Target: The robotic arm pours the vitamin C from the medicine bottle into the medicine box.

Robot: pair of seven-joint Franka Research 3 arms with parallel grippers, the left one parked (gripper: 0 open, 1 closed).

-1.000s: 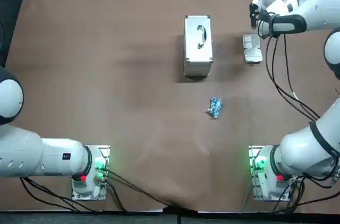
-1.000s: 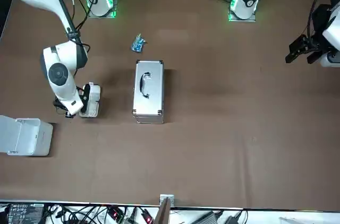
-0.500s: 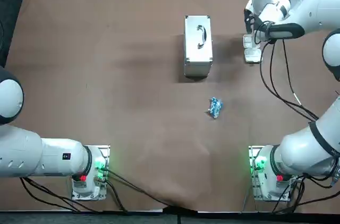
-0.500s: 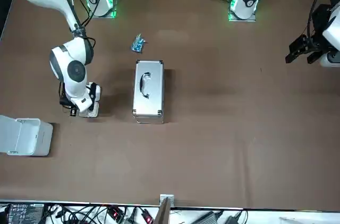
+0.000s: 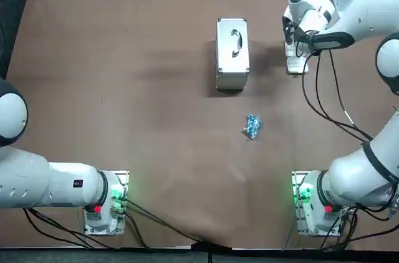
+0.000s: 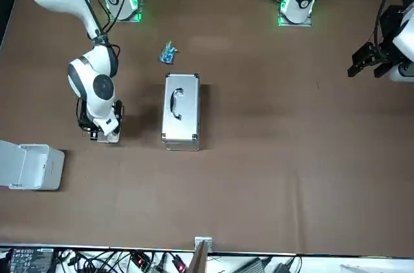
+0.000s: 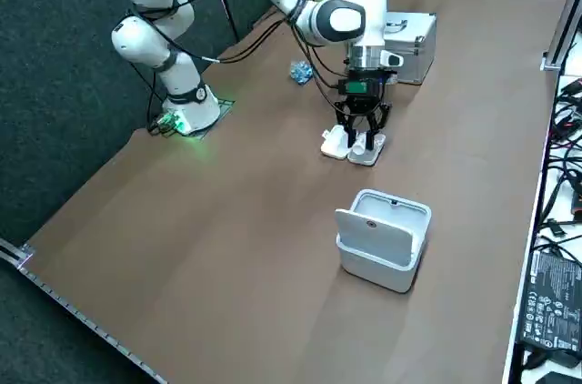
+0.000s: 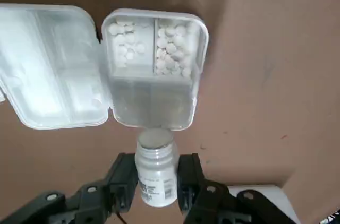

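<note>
Top view: my right gripper (image 5: 293, 43) hangs just over the medicine box (image 5: 297, 65), but the wrist housing hides the fingers. The silver case (image 5: 232, 51) stands well off to one side of the gripper.

Front view: the gripper (image 6: 97, 127) sits low above the box (image 6: 108, 136). I can't read the grasp from here.

Right side view: the gripper (image 7: 364, 129) points straight down. The two halves of the box (image 7: 350, 149) lie flat directly beneath it.

Right wrist view: here the grasp is plain. The gripper (image 8: 155, 179) pinches the medicine bottle (image 8: 155, 168) across its labelled body, one finger on each side. Just past the bottle's top end lies the open box (image 8: 151, 104), with its lid (image 8: 50, 70) folded out flat beside it. The two compartments farther from the gripper hold white tablets (image 8: 170, 49), and the two nearer ones look empty. I can't tell whether the bottle's grey top is a cap or an open mouth.

I judge the bottle light, rigid and smooth-sided, so it could slip or twist in the fingers as it tips. A mid-body hold on the label looks like the right place. The box looks thin and light, and a nudge would probably skid it.
</note>
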